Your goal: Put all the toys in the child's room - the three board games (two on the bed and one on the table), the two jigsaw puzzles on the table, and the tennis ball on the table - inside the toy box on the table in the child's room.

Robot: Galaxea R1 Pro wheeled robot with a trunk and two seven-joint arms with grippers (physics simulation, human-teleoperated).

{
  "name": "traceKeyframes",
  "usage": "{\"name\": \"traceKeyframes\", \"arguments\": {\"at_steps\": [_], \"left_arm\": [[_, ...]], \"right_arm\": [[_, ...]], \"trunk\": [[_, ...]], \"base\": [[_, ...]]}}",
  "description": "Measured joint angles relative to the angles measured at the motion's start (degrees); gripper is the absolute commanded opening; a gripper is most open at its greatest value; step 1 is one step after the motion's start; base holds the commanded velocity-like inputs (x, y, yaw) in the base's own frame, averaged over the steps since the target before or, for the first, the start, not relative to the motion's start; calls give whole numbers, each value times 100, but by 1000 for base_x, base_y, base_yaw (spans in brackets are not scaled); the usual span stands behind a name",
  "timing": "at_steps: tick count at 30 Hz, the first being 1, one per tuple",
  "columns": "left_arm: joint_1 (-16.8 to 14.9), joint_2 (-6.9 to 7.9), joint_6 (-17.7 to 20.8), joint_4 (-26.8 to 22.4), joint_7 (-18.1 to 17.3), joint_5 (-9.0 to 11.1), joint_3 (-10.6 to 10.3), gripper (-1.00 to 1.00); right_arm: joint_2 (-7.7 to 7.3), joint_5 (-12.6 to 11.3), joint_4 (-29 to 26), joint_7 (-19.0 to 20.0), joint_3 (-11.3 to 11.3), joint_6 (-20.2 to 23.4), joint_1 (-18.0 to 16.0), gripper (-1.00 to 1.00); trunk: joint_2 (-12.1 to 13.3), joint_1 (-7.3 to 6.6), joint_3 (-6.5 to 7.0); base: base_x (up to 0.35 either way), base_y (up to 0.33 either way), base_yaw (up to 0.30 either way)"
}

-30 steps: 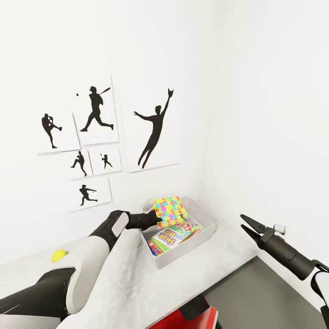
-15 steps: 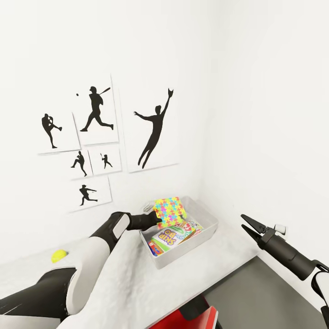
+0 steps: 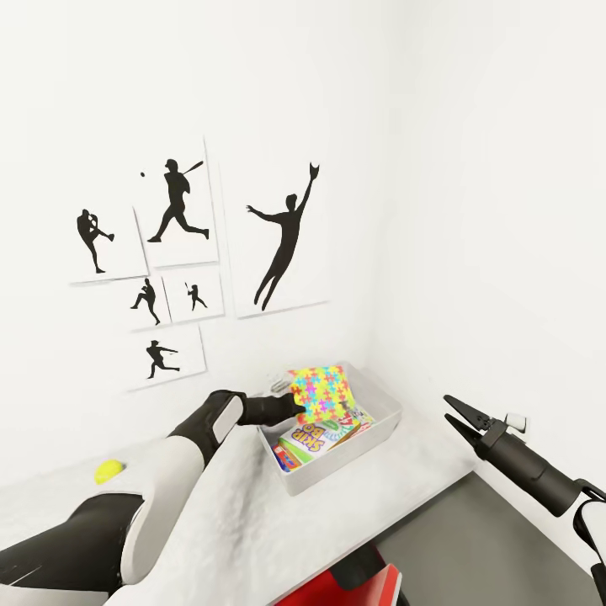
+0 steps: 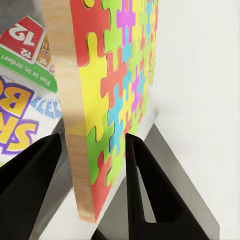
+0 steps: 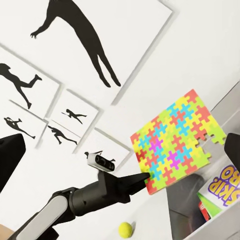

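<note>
The thin flat jigsaw puzzle with its yellow, pink, blue and green interlocking print (image 3: 321, 392) now hangs further right than it did half a second ago, over the middle of the light grey shallow toy box (image 3: 380, 427) rather than slightly further left, and it tilts a little more toward the back wall. It stands on edge, clear of the contents below. The left gripper (image 3: 297, 406) is clamped on the puzzle's lower edge: in the left wrist view its two black fingers (image 4: 145, 185) stand on either side of the board, narrowly spread to the board's thickness, with the wooden side edge of the puzzle (image 4: 102, 107) showing between them.

Under the puzzle, inside the box, lie flat cartoon-printed board games (image 3: 313, 435), the top one white with a green edge and large lettering. The shift suggests the carry is nearly finished; what remains for this piece, as I judge it, is letting go so it drops flat onto the games.

Outward from the box, the long white table (image 3: 244, 513) runs toward the left, and the small yellow-green tennis ball (image 3: 108, 471) rests on it well apart from the box, so that toy is not yet put away. On the wall behind hang white prints of black baseball-player silhouettes (image 3: 282, 240). The right gripper (image 3: 455, 407) hovers to the right of the box, off the table's edge, its slim black jaws wide open and holding nothing.
</note>
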Motion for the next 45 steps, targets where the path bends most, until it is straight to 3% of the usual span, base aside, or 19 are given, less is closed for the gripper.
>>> {"name": "traceKeyframes", "arguments": {"at_steps": [6, 7, 21, 25, 29, 35, 38, 39, 40, 43, 45], "left_arm": [[0, -8, -151, 63, -15, -19, -121, -100], [0, -9, -185, 110, -16, -26, -146, 100], [0, 52, -247, 146, -51, -10, -242, 100], [-1, 130, -246, 115, -287, -5, -222, 100], [-1, 448, -115, -240, -985, 6, -222, 100], [30, 1099, 1019, -1438, -2557, 25, -202, 100], [78, 1658, 1666, -2306, -3416, 52, -195, 100], [99, 1768, 1755, -2432, -3558, 52, -194, 100], [157, 1968, 1885, -2627, -3836, 59, -190, 100], [444, 2611, 2038, -2958, -4762, 65, -181, 100], [692, 2919, 2034, -3026, -5271, 51, -174, 100]], "right_arm": [[-6, 3, 3, 0, 0, 0, 0, 100], [-5, 2, 3, 0, 0, 0, 0, 100], [-7, 1, 3, 0, 0, 0, 0, 100], [-6, 0, 3, 0, 0, 0, 0, 100], [-5, 3, 3, 0, 0, 0, 0, 100], [-8, 3, 3, 1, 0, 0, 0, 100], [-7, 6, 3, 1, 0, -1, 0, 100], [-7, 6, 3, 1, 0, 0, 0, 100], [-6, 7, 3, 1, 0, -1, 0, 100], [-7, 9, 3, 1, 0, -3, 0, 100], [-8, 9, 3, 1, 0, -4, 0, 100]], "trunk": [[0, 0, 0], [0, 0, 0], [0, 0, 0], [0, 0, 0], [0, 0, 0], [-1, 0, 0], [-1, 0, 1], [-1, 0, 0], [-1, 0, 0], [-1, 0, 0], [0, 0, -1]], "base": [[0, 0, 0], [0, 0, 0], [0, 0, 0], [0, 0, 0], [0, 0, 0], [0, 0, 0], [0, 0, 0], [0, 0, 0], [0, 0, 0], [0, 0, 0], [0, 0, 0]]}}
